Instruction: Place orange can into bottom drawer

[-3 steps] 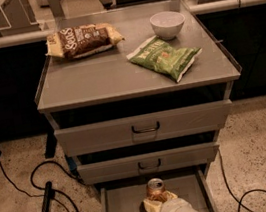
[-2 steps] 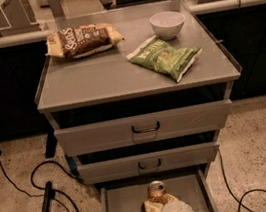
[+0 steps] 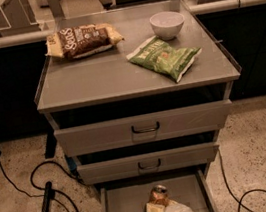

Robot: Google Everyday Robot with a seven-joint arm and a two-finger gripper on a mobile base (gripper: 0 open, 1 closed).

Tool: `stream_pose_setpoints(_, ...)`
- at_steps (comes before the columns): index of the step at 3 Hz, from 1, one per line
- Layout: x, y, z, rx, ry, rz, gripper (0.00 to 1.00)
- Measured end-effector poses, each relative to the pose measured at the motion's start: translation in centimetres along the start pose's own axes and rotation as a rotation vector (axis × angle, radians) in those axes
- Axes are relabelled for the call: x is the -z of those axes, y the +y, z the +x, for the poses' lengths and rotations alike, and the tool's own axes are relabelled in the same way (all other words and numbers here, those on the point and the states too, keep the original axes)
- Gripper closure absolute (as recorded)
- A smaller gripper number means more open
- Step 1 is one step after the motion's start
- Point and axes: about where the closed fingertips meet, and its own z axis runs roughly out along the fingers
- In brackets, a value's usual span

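Orange can [image 3: 159, 194] is tilted inside the open bottom drawer [image 3: 123, 206]. My tool [image 3: 156, 206] reaches in from the lower edge, right against the can; it grips it.

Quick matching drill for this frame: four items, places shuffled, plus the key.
1 orange can
2 white bowl
3 green bag
4 gripper

A back right of the cabinet top
B tilted in the open bottom drawer
C at the can's near side, low in the drawer
D on the cabinet top, in front of the bowl

Pairs: 1-B; 2-A; 3-D; 4-C
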Motion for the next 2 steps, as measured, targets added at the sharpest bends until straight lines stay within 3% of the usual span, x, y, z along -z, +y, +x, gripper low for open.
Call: stream_pose_setpoints(2, -0.34, -0.21, 0.83, -0.023, -0.003, 0.027, 1.0)
